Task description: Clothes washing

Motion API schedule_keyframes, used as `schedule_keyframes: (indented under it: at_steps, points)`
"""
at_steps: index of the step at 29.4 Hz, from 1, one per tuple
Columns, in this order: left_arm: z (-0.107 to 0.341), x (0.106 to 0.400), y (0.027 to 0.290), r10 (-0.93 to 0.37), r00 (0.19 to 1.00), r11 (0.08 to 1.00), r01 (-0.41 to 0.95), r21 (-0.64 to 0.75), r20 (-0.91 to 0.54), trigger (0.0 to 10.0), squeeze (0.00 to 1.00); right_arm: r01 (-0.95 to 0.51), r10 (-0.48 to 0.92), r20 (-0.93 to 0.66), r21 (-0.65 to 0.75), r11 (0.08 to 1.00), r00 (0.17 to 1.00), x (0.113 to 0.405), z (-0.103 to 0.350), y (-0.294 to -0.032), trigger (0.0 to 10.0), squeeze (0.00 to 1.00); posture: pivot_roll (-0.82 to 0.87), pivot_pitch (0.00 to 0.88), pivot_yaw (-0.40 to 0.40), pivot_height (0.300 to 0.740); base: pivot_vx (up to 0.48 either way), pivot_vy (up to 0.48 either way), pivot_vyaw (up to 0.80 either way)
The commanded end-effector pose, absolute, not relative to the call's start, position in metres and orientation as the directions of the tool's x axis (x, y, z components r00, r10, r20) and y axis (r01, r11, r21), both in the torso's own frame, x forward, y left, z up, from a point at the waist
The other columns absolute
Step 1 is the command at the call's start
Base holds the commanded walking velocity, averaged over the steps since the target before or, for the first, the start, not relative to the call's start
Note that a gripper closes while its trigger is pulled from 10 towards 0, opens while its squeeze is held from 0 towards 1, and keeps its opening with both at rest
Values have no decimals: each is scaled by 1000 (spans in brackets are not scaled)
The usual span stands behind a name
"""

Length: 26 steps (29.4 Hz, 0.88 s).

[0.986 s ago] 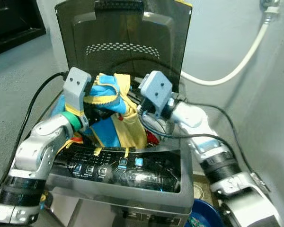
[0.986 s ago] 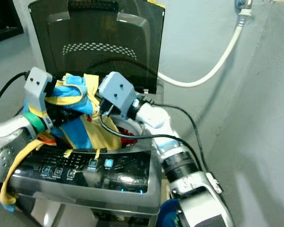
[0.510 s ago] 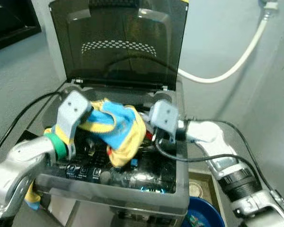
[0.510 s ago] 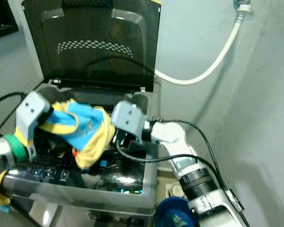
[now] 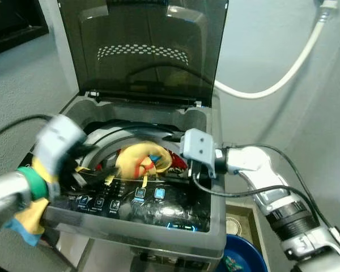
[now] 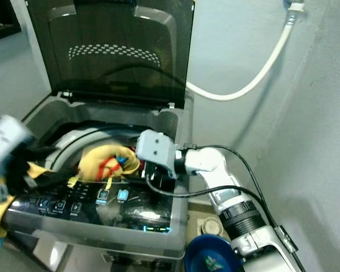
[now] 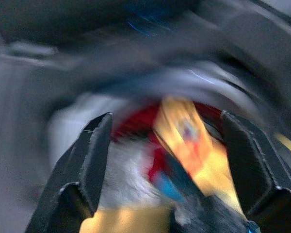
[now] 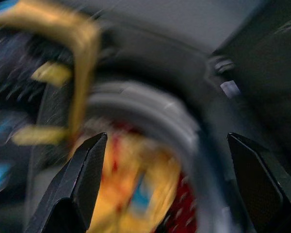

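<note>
The top-loading washing machine point(image 5: 215, 187) stands with its dark lid point(image 5: 141, 51) raised. A yellow garment point(image 5: 140, 161) with blue and red patches lies in the drum, one yellow strap trailing over the control panel point(image 5: 158, 207). My left gripper point(image 7: 165, 116) is open and blurred at the drum's left rim, holding nothing. A yellow and blue cloth point(image 5: 24, 218) hangs over the machine's front left edge. My right gripper point(image 8: 166, 138) is open over the drum's right rim, just right of the garment and apart from it.
A white hose point(image 5: 283, 73) curves along the wall behind the machine. A blue basin point(image 5: 243, 262) sits on the floor at the lower right. Black cables point(image 5: 255, 190) loop around my right arm. The grey wall stands close on the right.
The yellow and blue bundle left both grippers and dropped into the drum. My left arm swung out to the left, and my right gripper lowered to the rim.
</note>
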State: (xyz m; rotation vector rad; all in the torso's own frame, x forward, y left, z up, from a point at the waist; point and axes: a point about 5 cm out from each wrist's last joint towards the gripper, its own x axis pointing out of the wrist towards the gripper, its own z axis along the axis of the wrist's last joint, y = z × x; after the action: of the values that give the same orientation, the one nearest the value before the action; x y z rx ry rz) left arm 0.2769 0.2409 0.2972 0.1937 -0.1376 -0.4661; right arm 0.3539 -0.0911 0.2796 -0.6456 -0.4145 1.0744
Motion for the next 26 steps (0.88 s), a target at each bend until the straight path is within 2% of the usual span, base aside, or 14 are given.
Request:
schedule_keyframes:
  at_steps: [1,2,3,4,5,6,7,11,13,16,21,22,25,26]
  points:
    - [310,282,261,-318,932,938,284,199,171,10000,0,-624,872,154,-641,446,465,358,302,-96,10000,0,62,101,57,740,0,0,0]
    - [310,282,261,-318,932,938,284,199,171,10000,0,-624,872,154,-641,446,465,358,302,-96,10000,0,62,101,57,740,0,0,0]
    - [317,285,264,-284,932,947,237,216,225,10000,0,-586,829,264,-604,540,492,360,313,-100,10000,0,64,102,56,740,0,0,0]
    - [317,285,264,-284,932,947,237,216,225,10000,0,-586,829,264,-604,540,492,360,313,-100,10000,0,64,102,56,740,0,0,0]
    - [323,287,262,-283,924,947,228,227,255,10000,0,-560,771,363,-536,632,523,362,322,-104,10000,0,60,101,58,740,0,0,0]
    - [323,287,262,-283,924,947,228,227,255,10000,0,-560,771,363,-536,632,523,362,322,-104,10000,0,60,101,58,740,0,0,0]
    - [324,287,256,-323,912,934,263,244,253,10000,0,-518,710,443,-487,704,548,363,328,-108,10000,0,52,106,64,740,0,0,0]
    - [319,282,238,-452,870,874,388,292,199,10000,0,-458,605,540,-396,796,585,363,333,-116,10000,0,49,111,70,740,0,0,0]
    - [313,279,222,-514,838,842,451,297,185,10000,0,-417,500,599,-284,863,626,362,330,-124,10000,0,49,107,71,740,0,0,0]
    - [309,284,207,-496,839,860,439,260,224,10000,0,-402,439,610,-208,892,660,359,317,-123,10000,0,51,103,66,740,0,0,0]
    - [308,286,203,-479,844,871,423,249,242,10000,0,-391,423,608,-195,900,672,357,312,-122,10000,0,51,103,66,740,0,0,0]
    - [308,292,196,-419,861,902,357,243,290,10000,0,-348,354,601,-131,928,717,356,299,-123,10000,0,56,90,61,740,0,0,0]
    - [311,297,190,-360,868,929,301,216,340,10000,0,-286,283,594,-92,954,753,354,288,-127,10000,0,56,76,59,740,0,0,0]
    - [316,302,184,-312,863,948,253,194,398,10000,0,-202,182,604,-35,979,776,351,281,-137,10000,0,46,58,63,740,0,0,0]
